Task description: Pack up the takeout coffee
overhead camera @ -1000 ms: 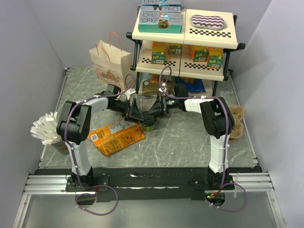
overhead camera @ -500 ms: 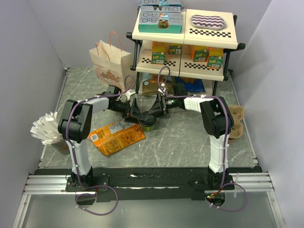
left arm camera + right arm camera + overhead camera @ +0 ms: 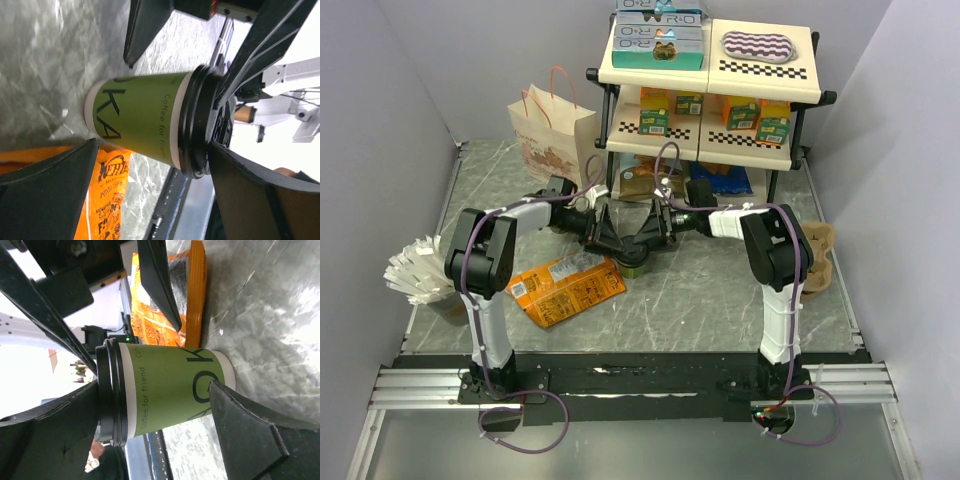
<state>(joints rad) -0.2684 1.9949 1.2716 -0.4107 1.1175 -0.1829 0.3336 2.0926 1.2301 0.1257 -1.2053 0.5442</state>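
Note:
The takeout coffee [image 3: 633, 263], a small green paper cup with a black lid, stands upright mid-table. My two grippers meet over it from opposite sides, turned sideways. My left gripper [image 3: 611, 240] is open. In the left wrist view the cup [image 3: 150, 120] lies beyond its gripper [image 3: 152, 145], one finger [image 3: 47, 192] low by the base and the other near the lid. My right gripper [image 3: 647, 240] is open too. In the right wrist view the cup [image 3: 165, 390] sits between its gripper's [image 3: 155, 387] wide fingers [image 3: 250, 435], which overlap the lid and base.
An orange chip bag [image 3: 565, 285] lies just left of the cup. A paper bag [image 3: 552, 135] with handles stands at the back left beside a two-tier shelf [image 3: 710, 70] of cartons. White fanned items [image 3: 418, 268] sit at the left edge and a brown carrier [image 3: 817, 260] at the right.
Both grippers are about where they were. The cup stands where it was.

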